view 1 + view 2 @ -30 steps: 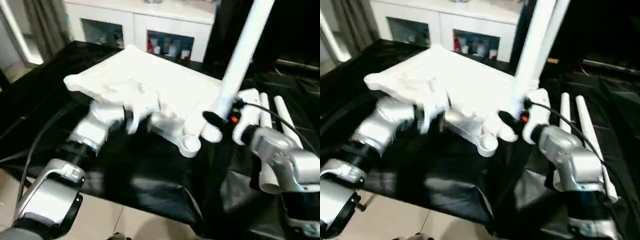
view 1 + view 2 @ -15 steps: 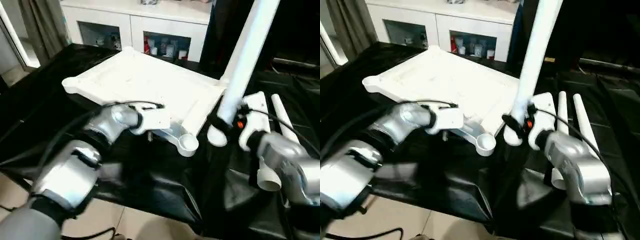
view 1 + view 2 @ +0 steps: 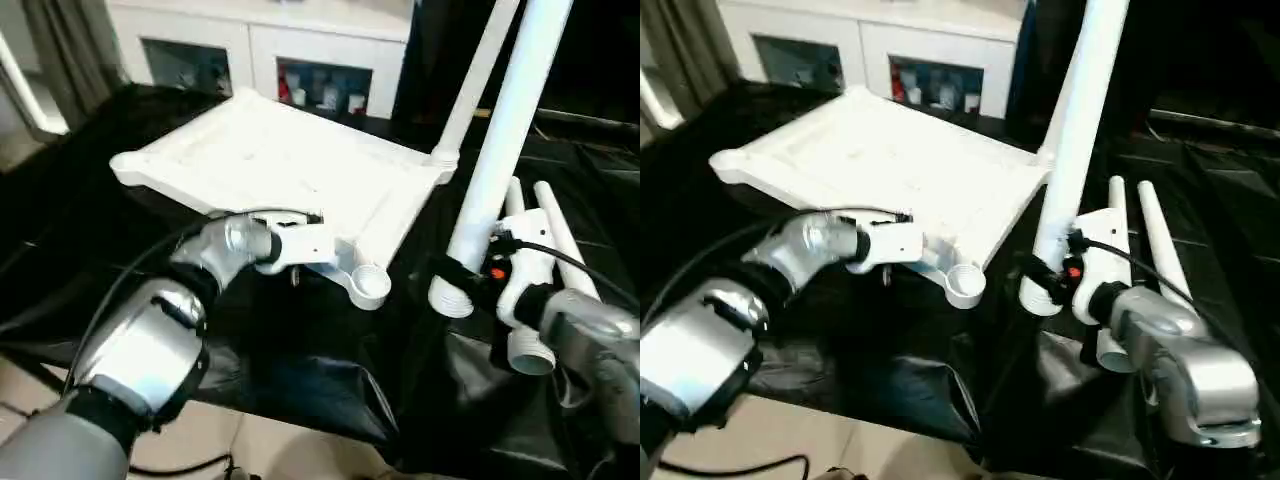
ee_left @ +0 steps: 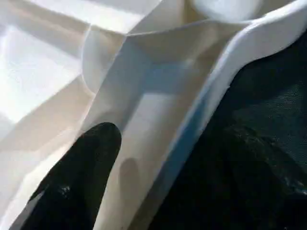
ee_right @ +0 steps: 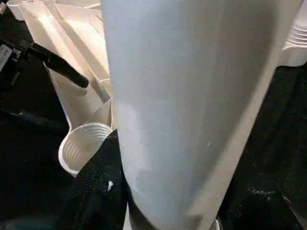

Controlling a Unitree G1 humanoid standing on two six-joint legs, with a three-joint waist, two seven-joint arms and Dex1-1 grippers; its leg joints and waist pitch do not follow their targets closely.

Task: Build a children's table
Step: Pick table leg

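The children's table top (image 3: 270,160) lies upside down on black cloth, ribbed side up. One white leg (image 3: 470,85) stands in its far right corner socket. My right gripper (image 3: 468,272) is shut on a second leg (image 3: 505,140), holding it upright. That leg's lower end hangs just right of the empty near right socket (image 3: 368,285). My left gripper (image 3: 325,250) is open at the top's near edge. One of its black fingers (image 4: 81,177) lies over the ribbed inside beside the rim. Two more legs (image 3: 552,225) lie on the cloth to the right.
A white cabinet (image 3: 260,45) with glass doors stands behind the work surface. The black cloth (image 3: 300,370) hangs over the near edge, with pale floor (image 3: 250,445) below it. A black cable runs along my left forearm (image 3: 150,340).
My left arm has reached in, bringing its gripper to the top's near edge. The held leg has drifted a little right of the near socket. The top still lies flat.
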